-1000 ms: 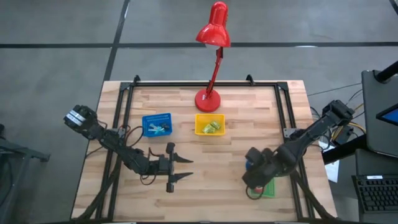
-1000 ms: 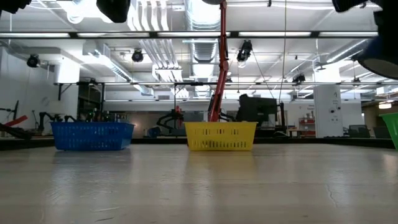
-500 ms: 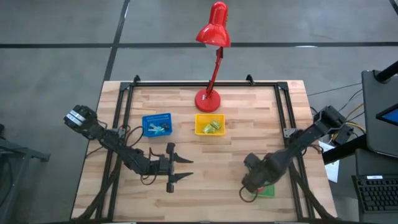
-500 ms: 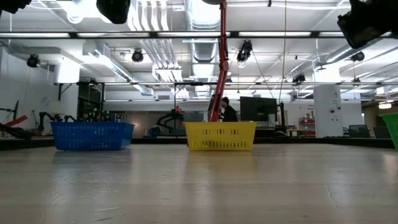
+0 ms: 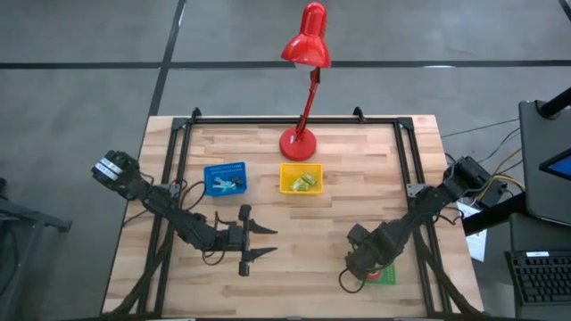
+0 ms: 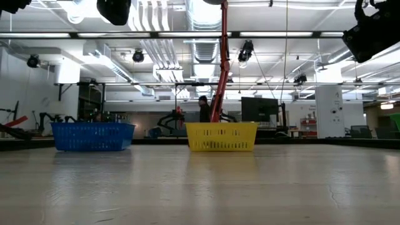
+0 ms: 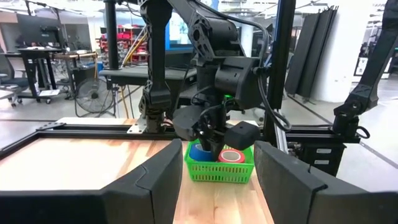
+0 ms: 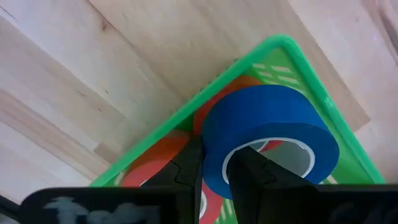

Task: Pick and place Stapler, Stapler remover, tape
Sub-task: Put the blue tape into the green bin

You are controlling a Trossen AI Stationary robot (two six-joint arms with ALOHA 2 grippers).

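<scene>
My right gripper (image 7: 210, 138) points down over the green bin (image 7: 219, 169) at the table's near right and is shut on the blue tape (image 8: 267, 118). Red tape rolls (image 8: 146, 174) lie in the bin under it. In the high view the right gripper (image 5: 360, 266) covers most of the bin (image 5: 385, 275). My left gripper (image 5: 266, 242) hangs open and level over the near middle of the table, its fingers pointing at the green bin, with nothing between them. Which of the small items in the other bins is the stapler or the stapler remover I cannot tell. My right gripper has the blue roll's wall (image 8: 214, 165) between its two fingers, one finger (image 8: 252, 177) inside the open centre and the other (image 8: 188, 168) outside. The fingers come from above, pointing down. The roll sits tilted over the red rolls in the green bin; whether it rests on them I cannot tell.
A blue bin (image 5: 224, 178) and a yellow bin (image 5: 301, 178) with small items stand at mid table. Behind them is the red lamp's base (image 5: 298, 142). A black frame (image 5: 178, 160) borders the table. People move in the room beyond.
My right gripper has sunk toward the green bin with the blue tape and tipped from a slant to point straight down. The roll, first seen beside the arm from above, is now under it.
</scene>
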